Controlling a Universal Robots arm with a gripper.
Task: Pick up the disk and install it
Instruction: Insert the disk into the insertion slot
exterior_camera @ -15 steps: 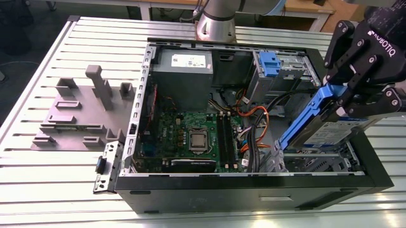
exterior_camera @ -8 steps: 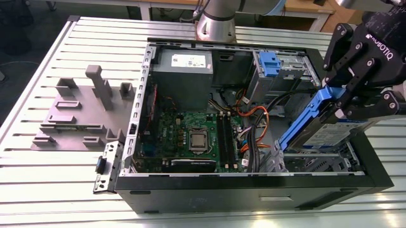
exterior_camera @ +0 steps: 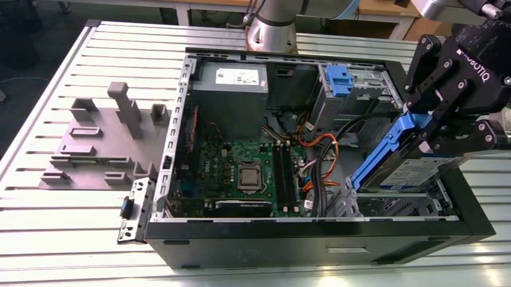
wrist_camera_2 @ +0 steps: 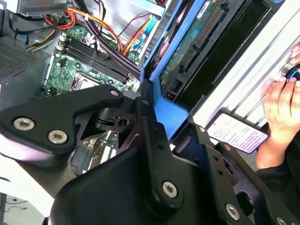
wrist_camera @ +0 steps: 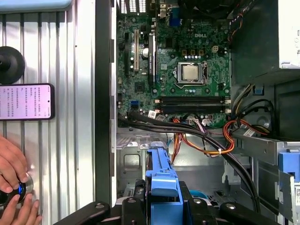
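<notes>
In the exterior view, my gripper (exterior_camera: 437, 130) is shut on the disk (exterior_camera: 408, 171), a silver drive with a white-and-blue label and a blue frame. The disk is tilted, its lower end dipping into the metal bay (exterior_camera: 391, 206) at the exterior view's right of the open computer case (exterior_camera: 319, 236). In the second wrist view, the disk (wrist_camera_2: 192, 42) shows its green circuit-board underside, with the gripper (wrist_camera_2: 154, 117) clamped on its blue frame. In the first wrist view, the disk's blue frame edge (wrist_camera: 161, 180) sits between the fingers (wrist_camera: 133, 208) above the bay floor.
Inside the case lie the motherboard (exterior_camera: 239, 173), a grey power supply box (exterior_camera: 231, 89), a grey cage with a blue tab (exterior_camera: 339, 81) and orange and black cables (exterior_camera: 315, 143). A grey fixture (exterior_camera: 104, 137) stands at the exterior view's left. A person's hands (wrist_camera: 11, 168) and a phone (wrist_camera: 26, 101) are beside the case.
</notes>
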